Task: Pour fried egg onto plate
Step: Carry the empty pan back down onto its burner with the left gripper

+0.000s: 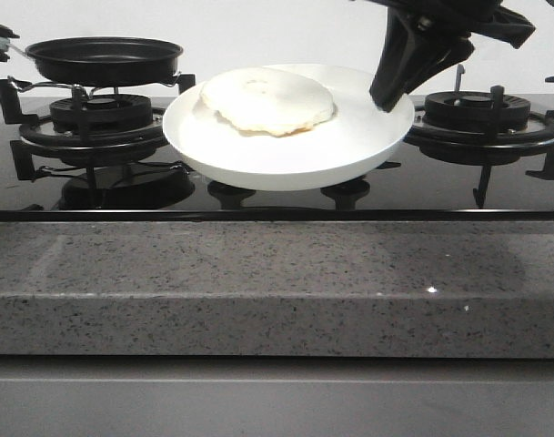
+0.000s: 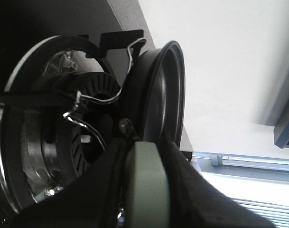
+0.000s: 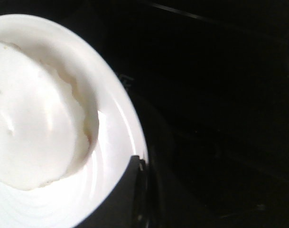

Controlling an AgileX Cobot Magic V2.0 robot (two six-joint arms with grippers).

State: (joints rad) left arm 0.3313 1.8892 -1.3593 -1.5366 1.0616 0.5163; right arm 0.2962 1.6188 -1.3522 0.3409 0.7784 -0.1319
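The fried egg [image 1: 267, 100] lay flat on the white plate [image 1: 258, 155], toward its far left part, its ragged edge well inside the rim. The plate hung above the glossy black hob [image 1: 277, 196] between the two burners, tilted slightly toward the camera. The right gripper [image 1: 395, 91] was clamped on the plate's right rim; in the right wrist view one dark finger [image 3: 127, 190] lay over the rim beside the egg [image 3: 35, 118] on the plate [image 3: 120, 123]. At far left, the empty black frying pan [image 1: 104, 59] was held level over the left burner's grate [image 1: 95, 114]. The left gripper [image 2: 144, 190] was closed on the pan's handle, seen in the left wrist view with the pan [image 2: 163, 95] beyond it. The right burner [image 1: 481, 114] stood bare. A speckled grey countertop [image 1: 277, 282] ran along the near edge.
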